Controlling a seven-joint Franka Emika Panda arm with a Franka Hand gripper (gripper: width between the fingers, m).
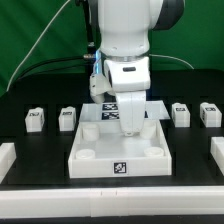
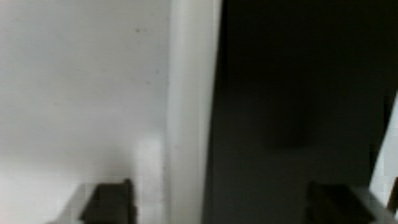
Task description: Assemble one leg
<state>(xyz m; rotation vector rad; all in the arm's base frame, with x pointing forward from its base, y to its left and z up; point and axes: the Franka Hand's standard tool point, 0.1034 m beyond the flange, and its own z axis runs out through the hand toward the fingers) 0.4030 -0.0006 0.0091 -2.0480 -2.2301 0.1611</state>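
Four small white legs with black-and-white tags stand in a row on the black table: two at the exterior view's left (image 1: pixel 34 119) (image 1: pixel 67 118) and two at its right (image 1: pixel 181 113) (image 1: pixel 209 113). The large white square tray (image 1: pixel 100 160) lies in the middle. My gripper (image 1: pixel 128 120) hangs low over the tray's back part, away from every leg. In the wrist view the gripper (image 2: pixel 228 200) is open and empty. Its dark fingertips (image 2: pixel 111 202) stand wide apart, either side of a white edge of the tray (image 2: pixel 189 120). No leg shows in the wrist view.
White pieces lie at the table's front corners, at the exterior view's left (image 1: pixel 5 156) and right (image 1: pixel 216 150). A green backdrop and cables are behind the arm. The tray's front wall carries a tag (image 1: pixel 120 168).
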